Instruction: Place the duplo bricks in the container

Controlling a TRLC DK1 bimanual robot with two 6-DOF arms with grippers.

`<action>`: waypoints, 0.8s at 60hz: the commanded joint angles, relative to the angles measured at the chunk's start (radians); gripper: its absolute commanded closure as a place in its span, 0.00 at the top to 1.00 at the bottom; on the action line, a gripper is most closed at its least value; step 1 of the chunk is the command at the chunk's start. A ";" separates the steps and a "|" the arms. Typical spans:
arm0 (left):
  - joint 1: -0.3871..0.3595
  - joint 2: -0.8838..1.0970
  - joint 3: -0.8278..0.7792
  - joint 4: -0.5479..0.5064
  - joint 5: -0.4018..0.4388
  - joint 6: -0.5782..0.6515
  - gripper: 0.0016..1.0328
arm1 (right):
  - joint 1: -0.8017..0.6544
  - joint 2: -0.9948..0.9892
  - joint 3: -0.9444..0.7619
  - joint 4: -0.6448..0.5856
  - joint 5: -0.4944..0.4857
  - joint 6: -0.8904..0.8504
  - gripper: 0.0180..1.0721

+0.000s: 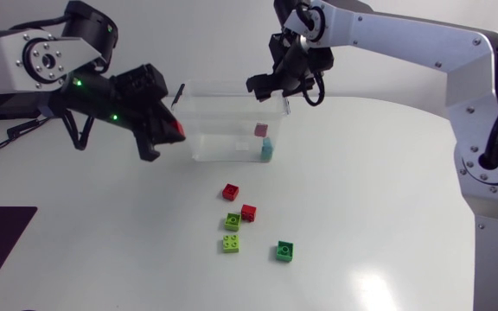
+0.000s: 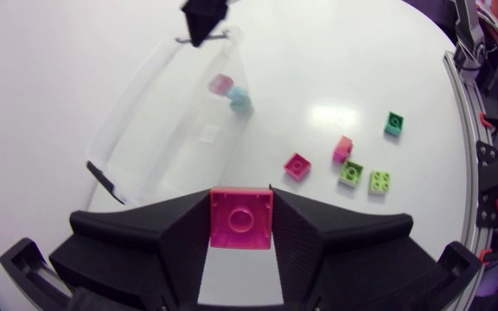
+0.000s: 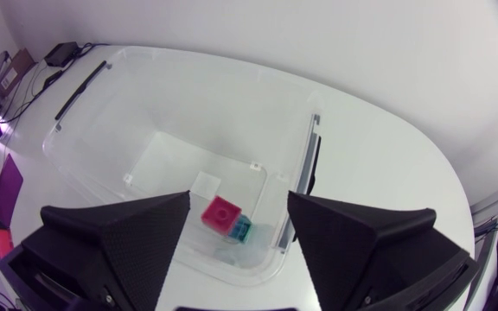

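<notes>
Our left fingers [image 2: 175, 238] grip a pink, perhaps red, brick [image 2: 241, 218] left of the container [image 1: 223, 85]; our right fingers [image 3: 119, 233] gape above it.

White-and-black left arm [image 1: 50, 60] and right arm [image 1: 422, 43], green lights [image 1: 78, 84], black cables [image 1: 316, 86], broad matte wedge fingers [image 3: 111, 242]

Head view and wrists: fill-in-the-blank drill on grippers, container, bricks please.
1. The left gripper is ___ on a brick.
2. The right gripper, over the container, is ___.
3. The container holds ___ bricks.
4. ___ loose bricks lie on the table.
Missing: shut; open; two; five.
</notes>
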 commanded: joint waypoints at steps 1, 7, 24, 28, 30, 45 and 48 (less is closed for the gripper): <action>0.009 0.043 0.061 0.072 0.022 -0.105 0.29 | 0.004 0.013 0.034 -0.023 0.010 0.010 0.95; 0.014 0.100 0.135 0.170 0.022 -0.210 0.29 | 0.004 -0.039 0.016 -0.049 0.008 0.012 0.95; -0.005 0.336 0.363 0.315 -0.037 -0.408 0.30 | 0.039 -0.340 -0.308 -0.052 -0.012 -0.011 0.95; -0.009 0.382 0.411 0.322 -0.046 -0.433 0.30 | 0.051 -0.414 -0.415 -0.048 -0.029 -0.016 0.95; -0.012 0.402 0.429 0.326 -0.061 -0.441 0.31 | 0.060 -0.447 -0.464 -0.044 -0.046 -0.020 0.95; -0.024 0.553 0.558 0.352 -0.124 -0.482 0.48 | 0.180 -0.668 -0.909 0.051 -0.073 -0.089 0.95; -0.024 0.563 0.564 0.354 -0.130 -0.482 0.65 | 0.200 -0.690 -0.981 0.066 -0.087 -0.109 0.95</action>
